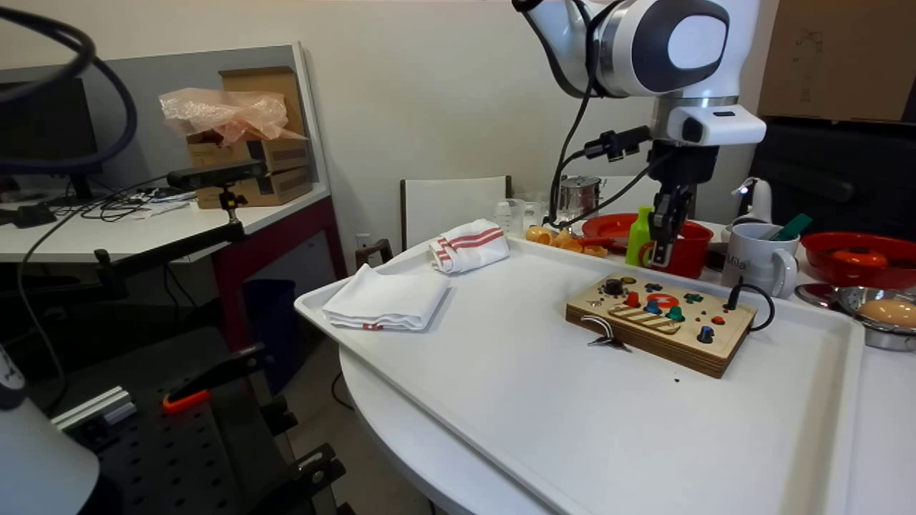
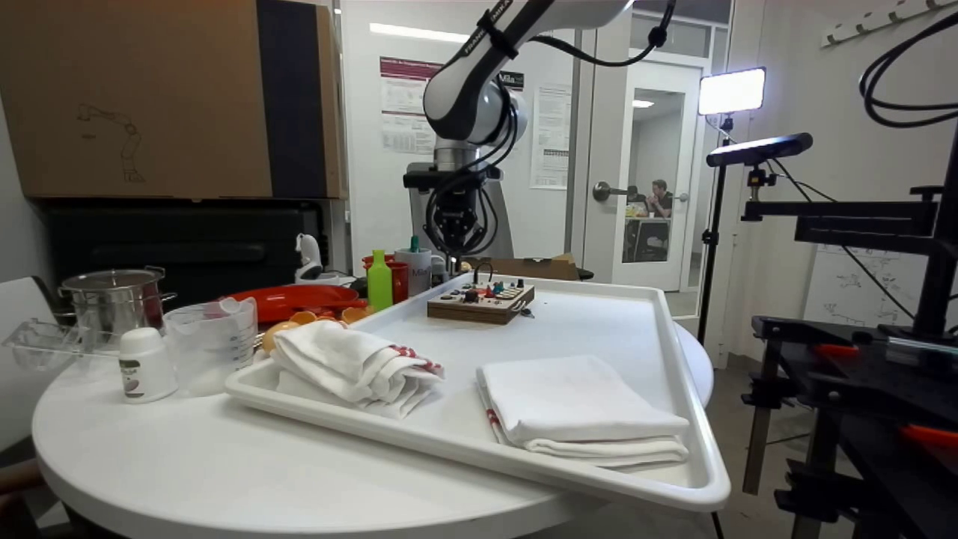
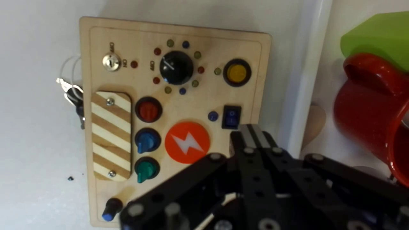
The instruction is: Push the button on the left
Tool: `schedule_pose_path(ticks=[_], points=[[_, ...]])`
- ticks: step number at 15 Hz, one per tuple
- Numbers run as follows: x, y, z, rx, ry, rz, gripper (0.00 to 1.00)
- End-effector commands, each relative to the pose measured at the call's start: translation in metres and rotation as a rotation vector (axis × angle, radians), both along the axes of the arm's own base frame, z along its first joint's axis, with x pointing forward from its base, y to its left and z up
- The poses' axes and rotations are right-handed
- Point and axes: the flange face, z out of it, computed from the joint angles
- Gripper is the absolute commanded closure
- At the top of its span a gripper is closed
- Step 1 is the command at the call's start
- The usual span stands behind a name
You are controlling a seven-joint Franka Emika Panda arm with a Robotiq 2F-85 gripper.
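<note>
"Hanging above the wooden board [image 1: 658, 325] in an exterior view, the gripper [image 1: 663, 256] points downward and does not seem to touch it. Why so?"

"I think it is because one must press from above. And the board lies flat on the white tray [image 1: 501, 372], so probably it will not tip under the push."

"And what lies farther away?"

"In an exterior view, the folded cloth [image 2: 584, 400] and the rolled cloth [image 2: 352, 367] lie at the other end of the tray, well apart from the board, so I think they disturb nothing. Part of the tray reaches over the edge of the desk [image 2: 150, 464]."

"In the wrist view, are the fingertips [image 3: 248, 135] separated?"

"No, they are pressed together, with nothing between them that I can see; so they make one blunt tip, suitable for pushing. They appear just beside the blue rocker switch [image 3: 231, 117]."

"Where is our button, then?"

"I suppose it is the yellow button [image 3: 236, 73], near a corner of the board. But 'left' depends on where one stands, and the red button [image 3: 149, 110] could also be meant."

"Is there room to move?"

"Over the board, yes. Toward the raised rim [image 3: 310, 80], less: the red mug [image 3: 361, 108] and the green bottle [image 3: 380, 41] stand just behind it, so I would not swing wide there."
</note>
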Motion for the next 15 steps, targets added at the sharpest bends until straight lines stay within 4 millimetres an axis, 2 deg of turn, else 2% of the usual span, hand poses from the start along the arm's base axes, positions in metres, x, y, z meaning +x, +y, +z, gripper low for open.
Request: schedule_pose_path(ticks=[1,15], points=[[0.0069,-0.0007,0.0025,-0.011,0.003,0.006,1.0],[-0.0015,0.0062,-0.0071,-0.026,0.059,0.002,1.0]])
